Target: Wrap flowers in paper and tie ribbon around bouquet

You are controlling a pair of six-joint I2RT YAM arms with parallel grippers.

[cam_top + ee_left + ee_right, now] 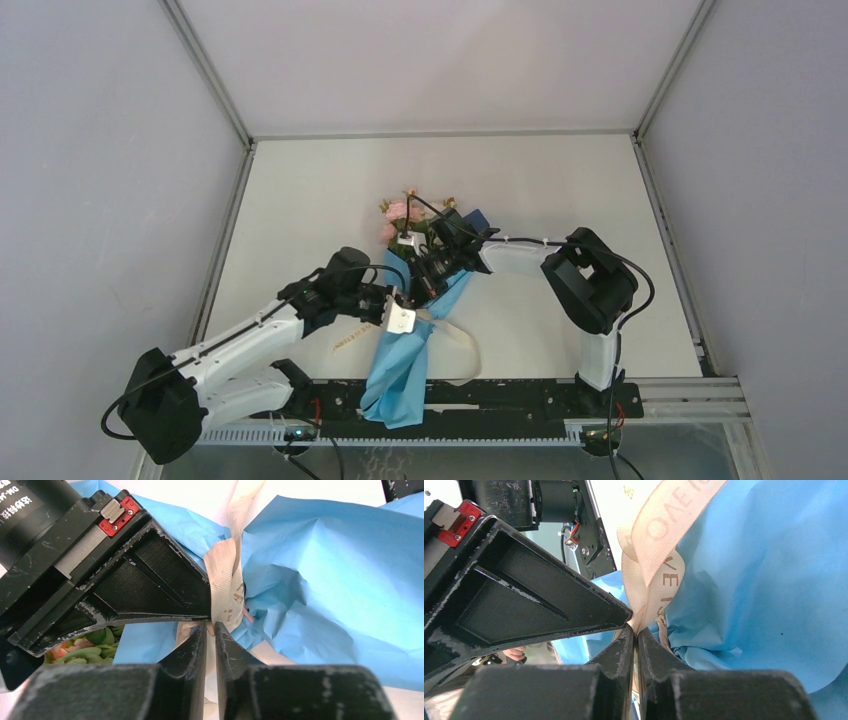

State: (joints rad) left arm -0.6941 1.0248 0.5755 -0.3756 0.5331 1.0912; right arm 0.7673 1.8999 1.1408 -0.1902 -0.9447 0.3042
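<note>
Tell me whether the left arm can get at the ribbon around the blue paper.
Probably yes: the left claw sits right at the ribbon, nothing between, though the right claw crowds the same spot.

Top view: flowers (398,213) half behind right arm (515,255); stems hidden inside paper (400,370). Lettering (664,522) on ribbon (644,580) (right wrist view) runs off top edge.

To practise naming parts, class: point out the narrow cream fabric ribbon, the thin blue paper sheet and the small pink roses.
narrow cream fabric ribbon (225,580): left wrist view, its looped band.
thin blue paper sheet (330,575): left wrist view, a crumpled fold.
small pink roses (397,212): top external view, one bloom.
</note>
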